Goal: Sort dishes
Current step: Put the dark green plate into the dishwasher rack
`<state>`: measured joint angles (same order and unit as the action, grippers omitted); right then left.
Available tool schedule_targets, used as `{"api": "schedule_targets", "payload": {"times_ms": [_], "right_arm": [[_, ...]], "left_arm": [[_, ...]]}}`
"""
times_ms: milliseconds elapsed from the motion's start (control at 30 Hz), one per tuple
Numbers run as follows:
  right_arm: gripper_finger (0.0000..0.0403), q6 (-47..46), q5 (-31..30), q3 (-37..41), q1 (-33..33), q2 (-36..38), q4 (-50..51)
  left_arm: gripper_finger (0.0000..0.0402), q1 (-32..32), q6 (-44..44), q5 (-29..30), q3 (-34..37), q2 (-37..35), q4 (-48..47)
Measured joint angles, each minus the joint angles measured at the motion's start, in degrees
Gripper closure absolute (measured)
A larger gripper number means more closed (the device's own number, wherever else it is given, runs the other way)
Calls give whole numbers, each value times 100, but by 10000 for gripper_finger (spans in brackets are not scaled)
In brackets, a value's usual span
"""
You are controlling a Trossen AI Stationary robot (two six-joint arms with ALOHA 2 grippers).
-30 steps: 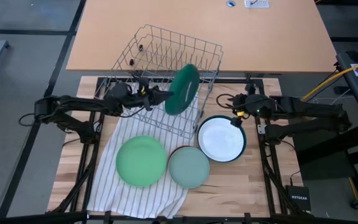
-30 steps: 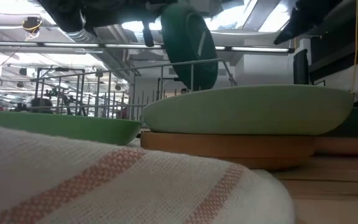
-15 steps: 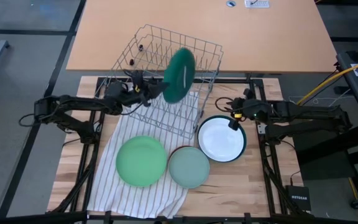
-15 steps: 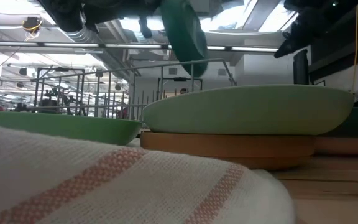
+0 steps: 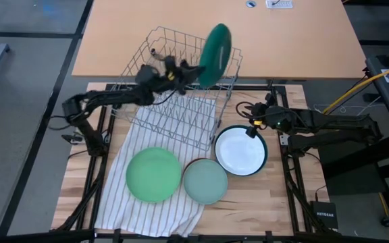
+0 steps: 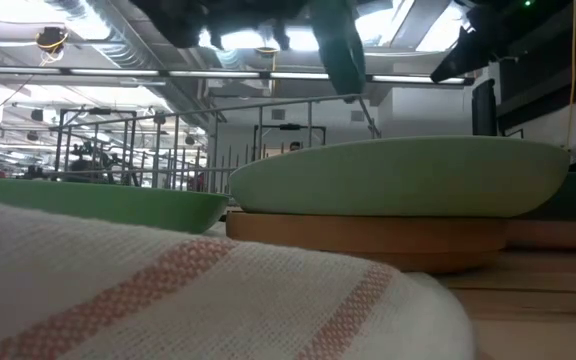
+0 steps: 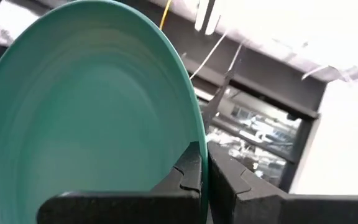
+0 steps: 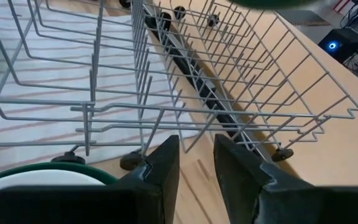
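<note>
My left gripper [image 5: 186, 70] is shut on a dark green plate [image 5: 215, 46], high over the far right part of the grey wire rack [image 5: 181, 91]. The plate fills about the left half of the left wrist view [image 7: 86, 112] and shows at the top of the low view [image 6: 336, 45]. My right gripper [image 5: 251, 123] is slightly open and empty, well above the table beside the rack's right side and just beyond the white plate with a dark rim [image 5: 240, 150]. A light green plate [image 5: 153, 174] lies on the striped cloth [image 5: 130, 142]. A pale mint plate [image 5: 205, 181] rests on a brown plate [image 6: 368, 235]. My left gripper pinches the dark green plate's rim [image 7: 197, 134] between its two fingers, one finger [image 7: 188, 171] on the hollow face and the other [image 7: 229, 180] on the back. The fingers come roughly level from the table's left. The plate stands on edge, tilted, lifted clear above the rack.
The rack's upright wires [image 8: 142, 68] stand right in front of my right gripper. A tan desk [image 5: 215, 30] lies beyond the rack. Bare wooden table [image 5: 275, 196] shows at the near right.
My left gripper has carried the dark green plate up and toward the table's far edge and somewhat right, from over the rack's near right part to above its far right corner. The plate has stayed on edge in the hold.
</note>
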<state>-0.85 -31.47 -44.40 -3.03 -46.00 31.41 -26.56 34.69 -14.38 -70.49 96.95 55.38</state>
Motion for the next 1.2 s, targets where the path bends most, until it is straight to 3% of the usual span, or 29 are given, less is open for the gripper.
{"api": "schedule_targets", "payload": {"times_ms": [267,533,867,1200], "right_arm": [[300,-23,58,0,0,17,9],[300,-25,60,0,0,17,5],[300,-21,60,0,0,15,-38],[300,-25,62,0,0,13,-43]], "left_arm": [[402,-574,601,-319,-1053,1111,-863],[402,-1081,1278,-348,-1096,1599,-801],[401,-1215,1458,-389,-1104,1883,-490],[401,-1217,1447,-176,-1110,1890,-1115]]}}
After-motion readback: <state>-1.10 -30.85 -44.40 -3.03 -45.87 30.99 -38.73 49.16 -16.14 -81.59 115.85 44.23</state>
